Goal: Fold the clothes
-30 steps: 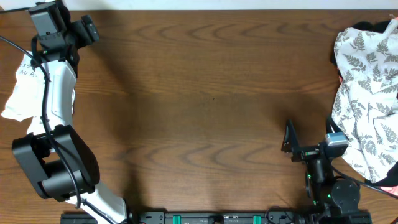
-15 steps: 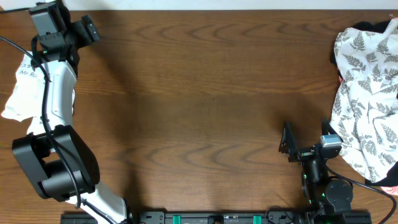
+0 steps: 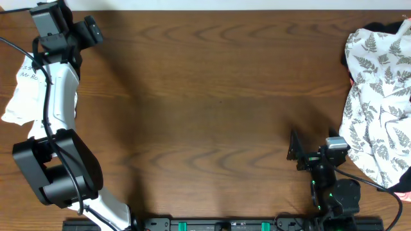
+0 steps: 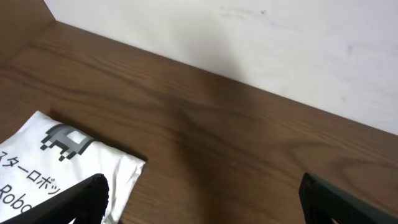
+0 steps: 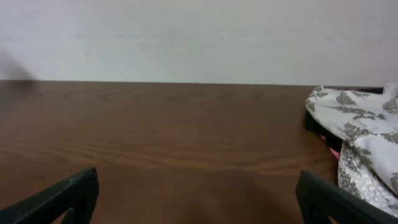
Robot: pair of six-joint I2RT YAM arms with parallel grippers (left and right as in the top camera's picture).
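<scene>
White cotton, the T-shirt [image 3: 18, 101] is lying at about 9 o'clock on the tabletop [image 3: 212, 96], right at the left edge, gathered into a compact packet with its black print facing up. From the left wrist view one squared corner [image 4: 62, 155] is showing crisp, layered edges, so the fold is looking done or close to it. Any tidying left is hard to judge.

The left gripper [image 4: 211, 202] is hovering at about 11 o'clock, just past the shirt's far corner, jaws spread wide and holding nothing. The right gripper [image 3: 298, 146] is hovering between 3 and 4 o'clock, well apart from the shirt, likewise gaping and empty.

At 3 o'clock a fern-print cloth [image 3: 376, 96] is lying crumpled in a heap, not part of the job.

The left arm [image 3: 61, 109] is covering the shirt's right side from overhead, and its left side is showing just inside the frame edge. The wrist view is cropping the print, so the packet's full outline is not showing anywhere. Something dark [image 3: 385, 27] is peeking from under the fern cloth, too hidden to name.
</scene>
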